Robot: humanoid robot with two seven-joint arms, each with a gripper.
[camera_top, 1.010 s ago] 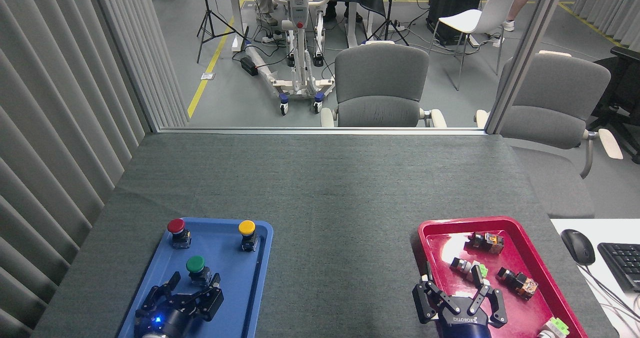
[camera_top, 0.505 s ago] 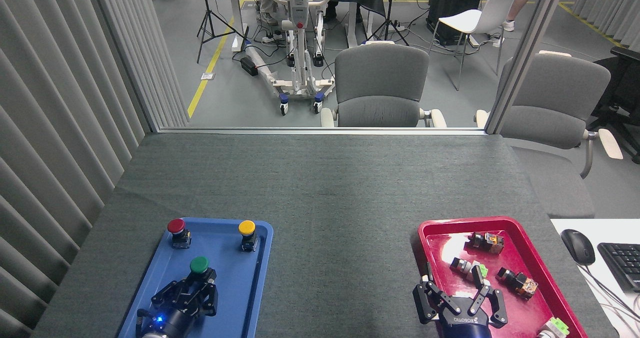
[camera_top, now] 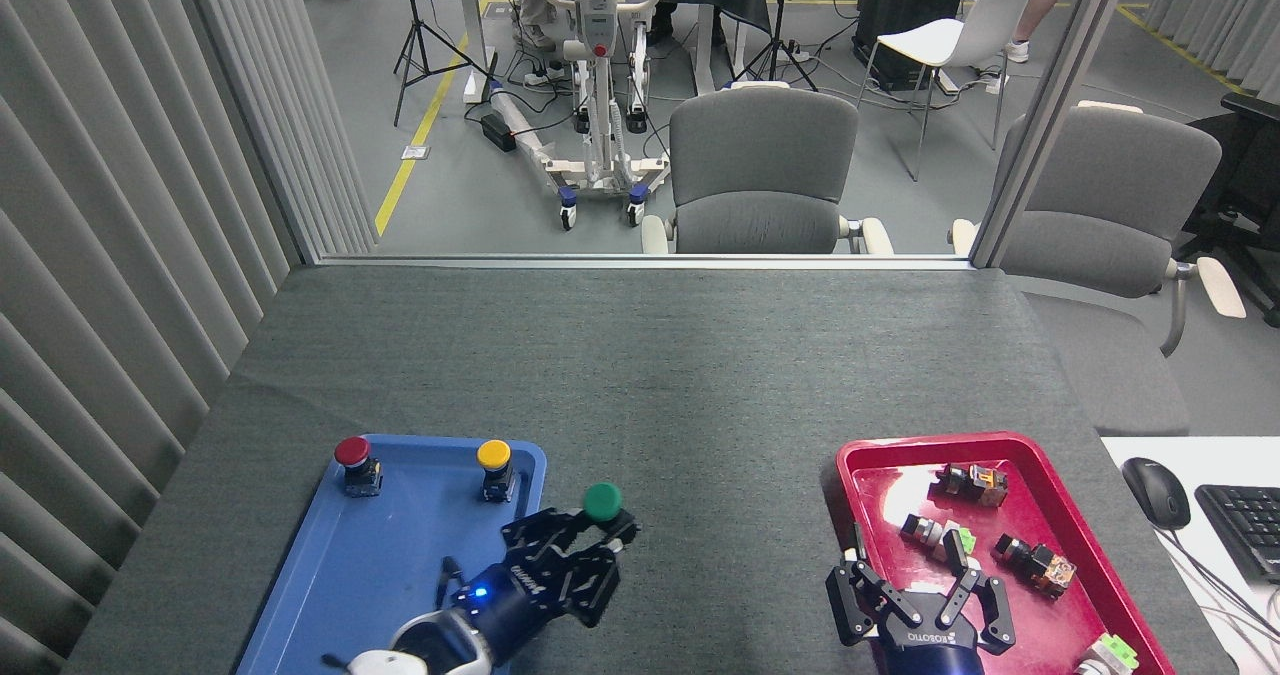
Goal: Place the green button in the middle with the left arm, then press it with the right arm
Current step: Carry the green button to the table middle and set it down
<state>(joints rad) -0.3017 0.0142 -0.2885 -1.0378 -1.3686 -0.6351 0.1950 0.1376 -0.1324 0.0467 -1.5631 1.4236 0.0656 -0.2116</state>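
Note:
The green button (camera_top: pixel 602 501) is held at the tip of my left gripper (camera_top: pixel 592 535), whose black fingers are shut around its base. It hangs just right of the blue tray (camera_top: pixel 385 565), over the dark grey cloth of the middle (camera_top: pixel 700 515). A blue light glows at that gripper's wrist. My right gripper (camera_top: pixel 918 600) hovers at the red tray's (camera_top: pixel 1085 580) near left edge, fingers spread open and holding nothing.
A red-capped button (camera_top: pixel 353 455) and a yellow-capped button (camera_top: pixel 494 460) stand at the back of the blue tray. The red tray holds several small switches. A mouse (camera_top: pixel 1155 492) and keyboard (camera_top: pixel 1240 527) lie at the far right.
My left gripper closed on the green button in the blue tray, then carried it right, past the tray's right rim. The right gripper stayed still.

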